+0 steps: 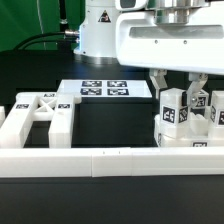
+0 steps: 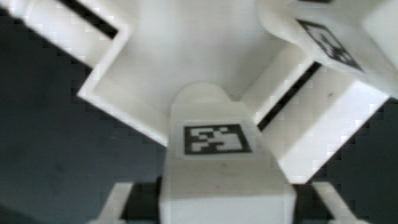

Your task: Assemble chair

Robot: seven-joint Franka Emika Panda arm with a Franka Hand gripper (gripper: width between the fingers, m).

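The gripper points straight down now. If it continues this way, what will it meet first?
Most likely the upright tagged chair piece directly under the gripper; the wrist view shows it centred in the gripper's line. Depth is unclear, so it may be between the jaws already.

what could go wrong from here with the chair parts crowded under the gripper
1. The gripper grips a white tagged plastic bar packed close among other white blocky chair pieces; shifting it may knock or jam them.
2. The long low white border rail lies just in front, so a shoved piece might wedge against it.
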